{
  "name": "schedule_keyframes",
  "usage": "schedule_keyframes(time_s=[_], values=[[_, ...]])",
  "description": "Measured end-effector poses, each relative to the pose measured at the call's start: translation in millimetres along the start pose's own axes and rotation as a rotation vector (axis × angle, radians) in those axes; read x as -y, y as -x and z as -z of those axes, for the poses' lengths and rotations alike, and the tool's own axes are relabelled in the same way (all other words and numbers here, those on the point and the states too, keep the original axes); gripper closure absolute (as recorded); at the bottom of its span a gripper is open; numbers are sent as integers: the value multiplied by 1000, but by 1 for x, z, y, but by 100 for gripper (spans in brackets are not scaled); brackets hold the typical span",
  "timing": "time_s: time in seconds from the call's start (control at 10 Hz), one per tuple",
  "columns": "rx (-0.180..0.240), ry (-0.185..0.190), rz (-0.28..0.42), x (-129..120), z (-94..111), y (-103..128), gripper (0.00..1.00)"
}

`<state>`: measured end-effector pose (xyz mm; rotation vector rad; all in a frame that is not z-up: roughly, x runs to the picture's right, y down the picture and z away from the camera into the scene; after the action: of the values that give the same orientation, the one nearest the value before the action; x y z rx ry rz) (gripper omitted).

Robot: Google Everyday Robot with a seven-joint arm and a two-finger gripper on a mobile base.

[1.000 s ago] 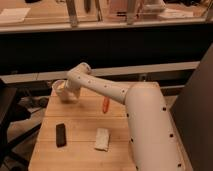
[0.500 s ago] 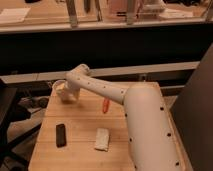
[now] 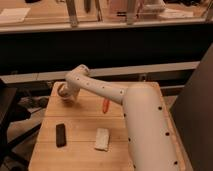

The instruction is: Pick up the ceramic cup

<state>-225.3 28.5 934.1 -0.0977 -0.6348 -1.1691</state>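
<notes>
The ceramic cup (image 3: 63, 93) is a small pale round cup at the far left of the wooden table (image 3: 80, 120), partly hidden by the end of my arm. My gripper (image 3: 67, 95) is at the end of the white arm (image 3: 107, 92), which reaches from the lower right across the table. The gripper is right at the cup, on or around it; I cannot tell which.
A small orange-red object (image 3: 105, 105) lies mid-table beside the arm. A black oblong object (image 3: 61, 135) and a white oblong object (image 3: 102, 139) lie nearer the front edge. A dark counter with a shelf stands behind the table, and a dark chair stands at the left.
</notes>
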Motion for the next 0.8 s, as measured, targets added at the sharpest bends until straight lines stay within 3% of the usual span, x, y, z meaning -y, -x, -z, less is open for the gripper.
schedule_keyframes(time_s=[0.5, 0.6, 0.8], values=[[-7, 10, 9, -2, 12, -3, 93], [-10, 11, 12, 2, 24, -6, 98], [-10, 15, 16, 6, 40, -11, 99]])
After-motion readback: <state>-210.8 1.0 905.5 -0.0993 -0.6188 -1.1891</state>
